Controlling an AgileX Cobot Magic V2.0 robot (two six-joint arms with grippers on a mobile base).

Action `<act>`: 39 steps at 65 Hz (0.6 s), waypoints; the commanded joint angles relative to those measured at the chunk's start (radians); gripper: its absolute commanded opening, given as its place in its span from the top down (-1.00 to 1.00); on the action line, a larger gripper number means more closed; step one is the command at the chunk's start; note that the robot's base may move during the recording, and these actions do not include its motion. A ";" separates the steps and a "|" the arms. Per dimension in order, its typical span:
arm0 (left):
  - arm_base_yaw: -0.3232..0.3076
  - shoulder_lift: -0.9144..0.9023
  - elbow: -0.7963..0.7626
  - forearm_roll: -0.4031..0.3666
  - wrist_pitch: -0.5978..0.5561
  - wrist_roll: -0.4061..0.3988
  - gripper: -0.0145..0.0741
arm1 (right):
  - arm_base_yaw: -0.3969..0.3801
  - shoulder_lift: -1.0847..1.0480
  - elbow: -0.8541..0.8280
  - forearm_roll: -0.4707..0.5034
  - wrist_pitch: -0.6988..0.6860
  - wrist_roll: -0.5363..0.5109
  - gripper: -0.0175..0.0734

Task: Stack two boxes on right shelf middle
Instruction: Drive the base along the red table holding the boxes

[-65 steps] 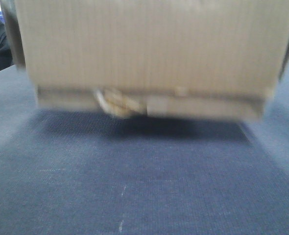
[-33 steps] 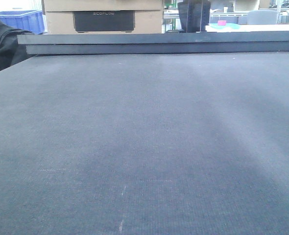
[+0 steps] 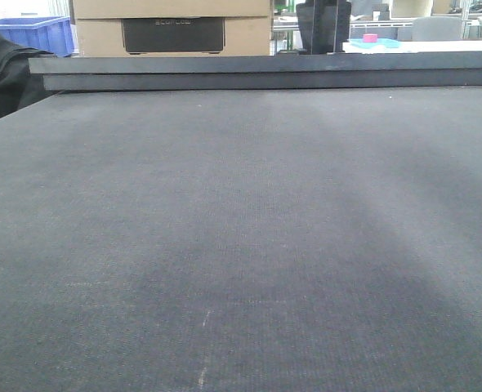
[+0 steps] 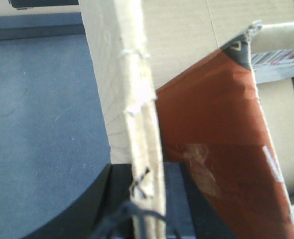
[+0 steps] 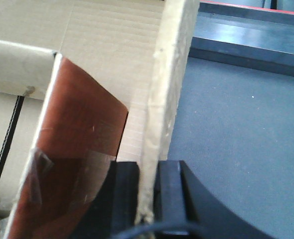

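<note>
1. At the bottom edge of the left wrist view, the left tool (image 4: 147, 204) is clenched on one upright side wall of the box (image 4: 132, 99). One black finger (image 4: 99, 204) is on the outer face of the wall and the other (image 4: 184, 199) on the inner face.
2. The top edge of this wall is pale corrugated board, frayed and split. Inside the box a reddish-brown panel (image 4: 212, 124) slants and carries a patch of clear tape (image 4: 199, 159).
3. The grey table (image 4: 37, 124) lies to the outer side of the wall. Whether the base of the box touches it cannot be told.
4. In the right wrist view, the right tool (image 5: 148, 199) is clenched on another upright wall (image 5: 169, 74) of the box. One finger (image 5: 124, 194) is inside and the other (image 5: 169, 189) outside.
5. The reddish-brown panel and its tape appear again on the inner side of this wall. On the outer side the table runs to a dark raised strip (image 5: 246, 47) at its far edge.
6. In the front-facing view, the table surface fills most of the frame up to the raised strip. Behind the strip stand a brown carton (image 3: 249, 37) with a black label, a blue bin (image 3: 37, 33) and, at the left edge, a black cloth (image 3: 0, 73).
7. The box shows in the two wrist views only, gripped by its walls between the two tools.
</note>
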 commanded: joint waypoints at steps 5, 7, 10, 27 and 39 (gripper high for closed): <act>0.003 -0.014 -0.012 -0.011 -0.070 0.001 0.92 | -0.005 -0.009 -0.011 -0.021 -0.067 -0.016 0.95; 0.003 -0.014 -0.012 -0.011 -0.070 0.001 0.92 | -0.005 -0.009 -0.011 -0.021 -0.067 -0.016 0.95; 0.003 -0.014 -0.012 -0.011 -0.070 0.001 0.92 | -0.005 -0.009 -0.011 -0.021 -0.067 -0.016 0.95; 0.003 -0.014 -0.012 -0.011 -0.070 0.001 0.92 | -0.005 -0.009 -0.011 -0.021 -0.067 -0.016 0.95; 0.003 -0.014 -0.012 -0.011 -0.070 0.001 0.92 | -0.005 -0.009 -0.011 -0.021 -0.067 -0.016 0.95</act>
